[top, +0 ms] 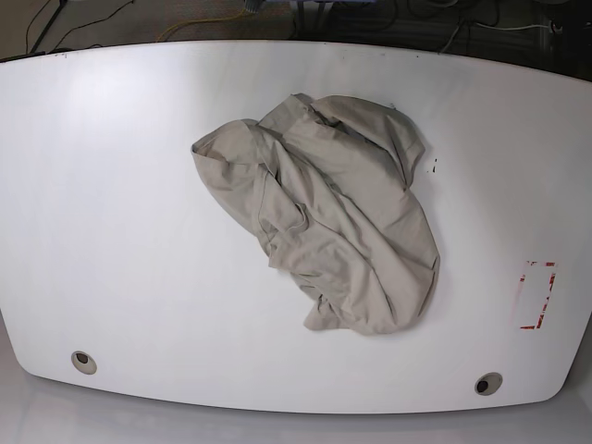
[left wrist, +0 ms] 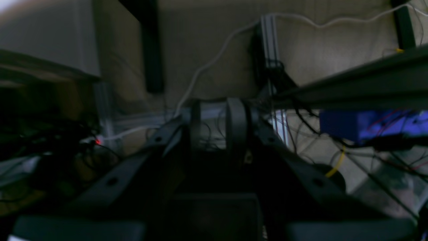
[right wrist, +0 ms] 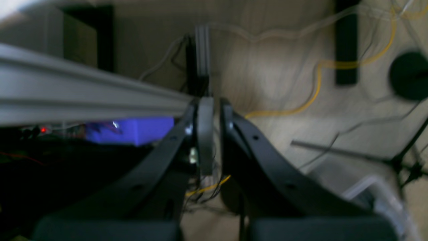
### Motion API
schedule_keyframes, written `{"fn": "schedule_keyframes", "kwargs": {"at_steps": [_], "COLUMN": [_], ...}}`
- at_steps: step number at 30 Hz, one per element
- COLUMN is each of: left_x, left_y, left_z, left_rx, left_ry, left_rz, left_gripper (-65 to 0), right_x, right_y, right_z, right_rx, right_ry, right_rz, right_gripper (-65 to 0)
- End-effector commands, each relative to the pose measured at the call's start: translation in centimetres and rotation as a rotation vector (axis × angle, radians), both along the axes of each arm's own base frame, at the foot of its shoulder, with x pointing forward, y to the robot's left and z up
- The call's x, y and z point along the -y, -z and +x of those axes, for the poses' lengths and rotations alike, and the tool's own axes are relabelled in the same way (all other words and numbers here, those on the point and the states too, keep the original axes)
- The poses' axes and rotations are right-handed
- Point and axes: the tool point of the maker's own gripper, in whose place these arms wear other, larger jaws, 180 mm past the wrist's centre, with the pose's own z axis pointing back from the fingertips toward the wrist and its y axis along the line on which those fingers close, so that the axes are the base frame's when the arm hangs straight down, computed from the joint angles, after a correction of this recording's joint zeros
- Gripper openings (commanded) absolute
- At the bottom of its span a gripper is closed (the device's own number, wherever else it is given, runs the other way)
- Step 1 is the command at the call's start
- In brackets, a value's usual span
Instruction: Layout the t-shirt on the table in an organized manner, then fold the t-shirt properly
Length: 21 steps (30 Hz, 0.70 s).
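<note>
Crumpled t-shirt [top: 328,227] lies diagonally mid-worktop [top: 111,231], out of both wrist views; your right jaws are closed, left slightly parted, both empty.

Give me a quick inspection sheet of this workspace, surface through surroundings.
Surface: table, glossy white, two round grey holes, red dashed rectangle near one end.
Job's things: t-shirt, beige, crumpled in a heap mid-table, not laid out.
Clutter: nothing seen.
Grippers: left gripper slightly parted, empty; right gripper shut, empty; both off the table.
Cables: white cable, yellow cable on the floor.
Surroundings: aluminium rail, blue box, blurred.
</note>
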Motion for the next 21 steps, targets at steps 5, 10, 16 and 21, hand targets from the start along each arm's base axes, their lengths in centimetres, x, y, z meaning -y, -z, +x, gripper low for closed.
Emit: {"fn": "schedule_keyframes", "kwargs": {"at_steps": [5,10,16,21], "left_x": [0.1,0.3,-0.5,-1.1], "left_y": [-3.3,-4.0,-4.3,-4.6], "left_z": [1.0,1.6,3.2,5.1], "left_rx": [0.059,0.08,0.131,0.186], "left_ry": [0.008,0.003,-0.063,-0.084], "left_rz": [0.006,-0.006,-0.038,-0.042], "left_gripper": [-53.5,-53.5,-53.5,-53.5], "right_x": [-0.5,-0.6,-0.7,-0.8], "right_y": [-3.5,-4.3,-4.8,-5.3], "right_z": [2.5,4.5,7.5,9.8], "right_rx": [0.103,0.164,0.254,0.322], "right_ry": [-0.03,-0.038,-0.041,-0.045], "right_rz": [-0.007,-0.009,-0.011,-0.012], "right_gripper": [-62.1,-62.1,-62.1,-62.1]}}
